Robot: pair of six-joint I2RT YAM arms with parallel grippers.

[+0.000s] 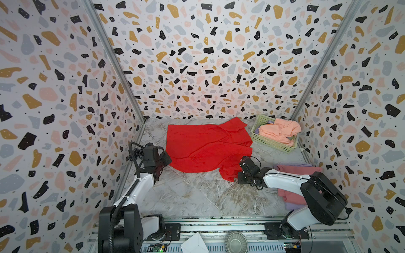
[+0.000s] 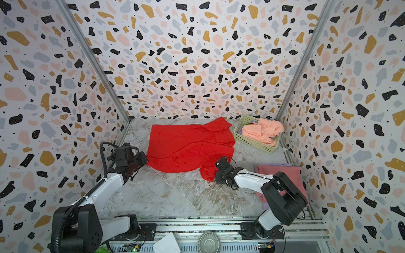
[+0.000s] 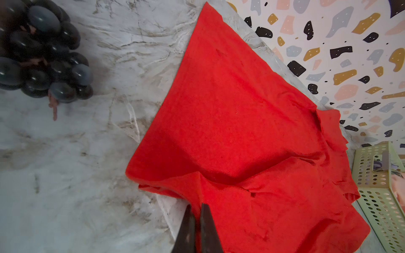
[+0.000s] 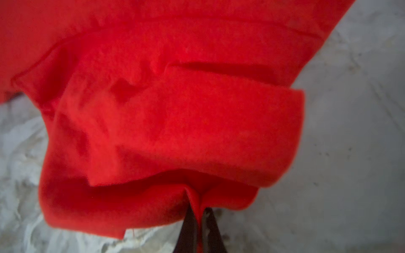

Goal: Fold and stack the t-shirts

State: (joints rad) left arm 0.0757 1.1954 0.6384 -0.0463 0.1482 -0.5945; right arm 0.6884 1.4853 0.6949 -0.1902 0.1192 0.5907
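Note:
A bright red t-shirt (image 1: pixel 203 146) (image 2: pixel 186 144) lies spread and rumpled on the marble table, seen in both top views. My left gripper (image 1: pixel 167 162) (image 3: pixel 197 206) is shut on its near-left edge, with a strip of red cloth pinched between the dark fingers (image 3: pixel 186 227). My right gripper (image 1: pixel 237 173) (image 4: pixel 198 210) is shut on the bunched near-right corner of the red t-shirt (image 4: pixel 175 122), cloth pinched between its fingers (image 4: pixel 188 230). A peach-orange t-shirt (image 1: pixel 279 131) lies crumpled in the basket. A dusty pink t-shirt (image 1: pixel 298 170) lies folded on a lavender one (image 1: pixel 293 206) at the right.
A pale green lattice basket (image 1: pixel 270 143) (image 3: pixel 381 197) stands at the back right corner. A bunch of dark grapes (image 3: pixel 41 54) lies on the marble left of the red shirt. Patterned walls close in the table on three sides. A rail with the arm bases runs along the front.

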